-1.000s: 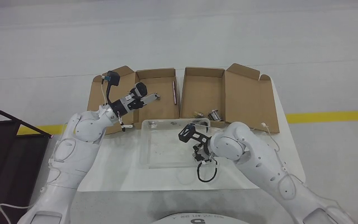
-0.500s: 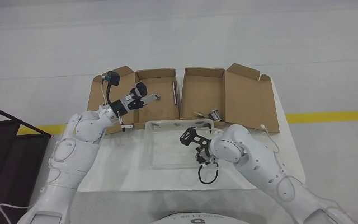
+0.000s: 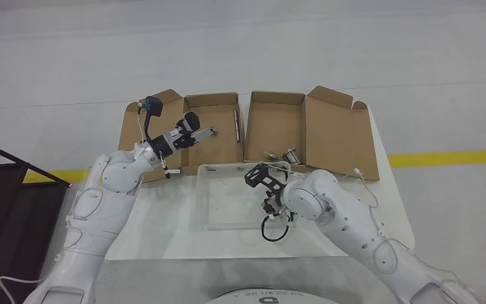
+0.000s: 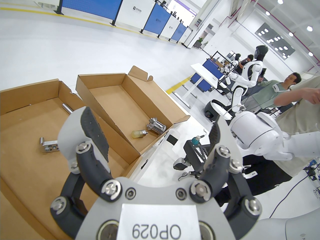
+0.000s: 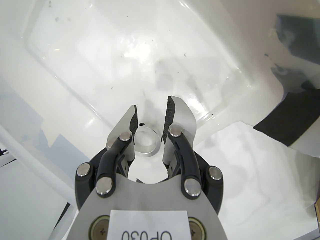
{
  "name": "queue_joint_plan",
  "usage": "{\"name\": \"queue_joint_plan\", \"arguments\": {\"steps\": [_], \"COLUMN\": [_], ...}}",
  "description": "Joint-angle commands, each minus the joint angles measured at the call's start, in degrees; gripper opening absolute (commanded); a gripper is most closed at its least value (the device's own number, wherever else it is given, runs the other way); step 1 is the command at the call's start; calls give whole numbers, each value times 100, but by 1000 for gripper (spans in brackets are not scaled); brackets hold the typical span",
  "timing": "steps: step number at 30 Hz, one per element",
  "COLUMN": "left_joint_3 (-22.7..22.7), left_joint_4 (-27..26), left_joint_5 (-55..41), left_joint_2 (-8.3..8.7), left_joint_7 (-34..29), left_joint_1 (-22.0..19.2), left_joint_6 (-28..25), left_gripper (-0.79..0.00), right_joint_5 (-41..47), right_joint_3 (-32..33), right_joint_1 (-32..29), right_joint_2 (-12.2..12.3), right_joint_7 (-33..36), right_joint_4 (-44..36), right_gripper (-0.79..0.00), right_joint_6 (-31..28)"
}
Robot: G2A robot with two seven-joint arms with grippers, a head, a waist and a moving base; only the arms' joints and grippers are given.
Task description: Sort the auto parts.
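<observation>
Top view: my left hand [image 3: 206, 132] hangs wide open over the left cardboard box [image 3: 222, 150], well away from the action. Over in the clear plastic tray [image 3: 216, 205], at its right near corner, my right hand [image 5: 151, 116] is the close one. It's parted and pointing down, with the shiny flat metal ring [image 5: 146, 144] lying between its fingers. It's round, so no long axis to line up.

My arms [image 3: 345, 216] are white, smooth and round, like big shells. A thin black cable [image 3: 275, 230] makes a loop by my right wrist. My left gripper [image 4: 152, 114] and my right gripper [image 5: 153, 102] look the same. Each has two white fingers [image 5: 181, 114] with black bumpy pads [image 4: 95, 131], black curved links [image 5: 183, 151], a grey metal plate [image 5: 150, 196] with shiny round screws [image 4: 111, 188], and a white label [image 4: 156, 226] with black print.
</observation>
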Motion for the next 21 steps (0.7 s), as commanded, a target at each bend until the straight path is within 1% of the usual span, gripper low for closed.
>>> {"name": "queue_joint_plan", "arguments": {"steps": [1,4,6,7,8,10,12,14,17,21], "left_joint_3": [0,0,0,0,0,0,0,0,0,0], "left_joint_4": [0,0,0,0,0,0,0,0,0,0], "left_joint_5": [0,0,0,0,0,0,0,0,0,0], "left_joint_2": [0,0,0,0,0,0,0,0,0,0], "left_joint_7": [0,0,0,0,0,0,0,0,0,0], "left_joint_1": [0,0,0,0,0,0,0,0,0,0], "left_joint_6": [0,0,0,0,0,0,0,0,0,0], "left_gripper": [0,0,0,0,0,0,0,0,0,0], "right_joint_5": [71,241,345,385,410,469,480,414,241,46], "right_joint_3": [25,52,71,82,95,123,155,177,152,-88], "right_joint_1": [-13,-15,-13,-15,-18,-31,-41,-56,-53,85], "right_joint_2": [17,39,55,63,72,91,114,132,141,93], "right_joint_7": [98,277,378,423,453,525,601,646,692,791], "right_joint_4": [-29,-29,-21,-14,-15,-21,-29,-37,-8,116], "right_gripper": [-560,-613,-631,-662,-671,-720,-739,-742,-708,-705], "right_joint_6": [-164,-445,-618,-683,-735,-847,-928,-910,-776,-630]}}
